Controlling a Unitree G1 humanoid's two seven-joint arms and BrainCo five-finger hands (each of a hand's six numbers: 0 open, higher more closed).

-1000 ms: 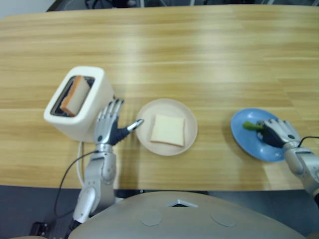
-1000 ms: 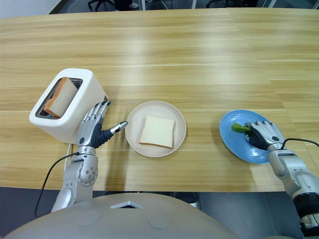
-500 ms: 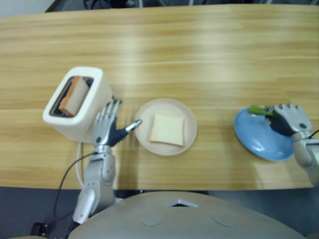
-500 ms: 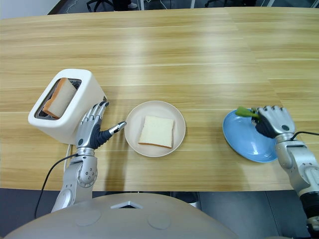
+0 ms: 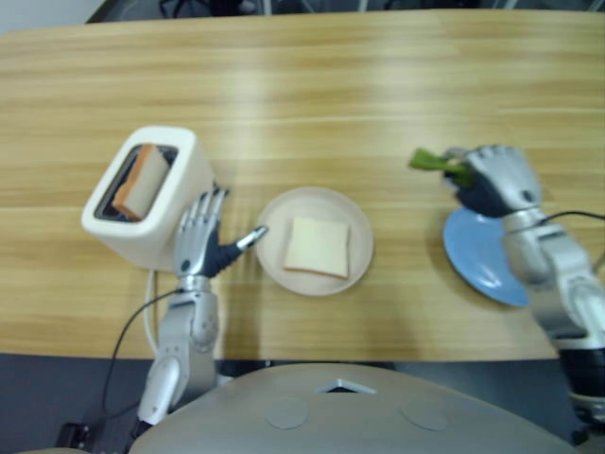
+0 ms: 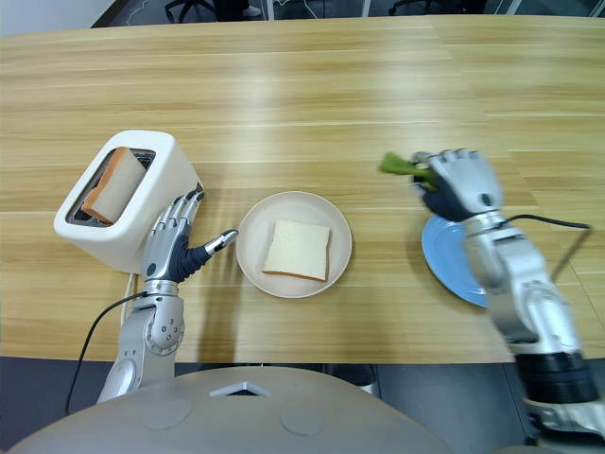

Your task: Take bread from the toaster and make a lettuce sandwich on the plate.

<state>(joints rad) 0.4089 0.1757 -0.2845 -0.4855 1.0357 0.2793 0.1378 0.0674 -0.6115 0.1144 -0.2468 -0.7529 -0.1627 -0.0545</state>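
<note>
A white toaster (image 6: 128, 203) stands at the left with one slice of bread (image 6: 106, 183) sticking out of its slot. A beige plate (image 6: 249, 262) in the middle holds a white bread slice (image 6: 298, 250). My left hand (image 6: 172, 247) is open, level between toaster and plate, touching neither. My right hand (image 6: 457, 183) is raised above the table to the right of the plate, shut on a green lettuce piece (image 6: 401, 166) that pokes out to its left. Below it lies the blue plate (image 6: 450, 272), bare.
The toaster's white cable (image 5: 151, 307) runs down off the table's front edge beside my left forearm. The wooden table (image 6: 302, 95) stretches wide and bare behind the toaster and plates.
My right hand has lifted the lettuce off the blue plate and carried it up and leftward toward the beige plate. The left hand has stayed in place.
</note>
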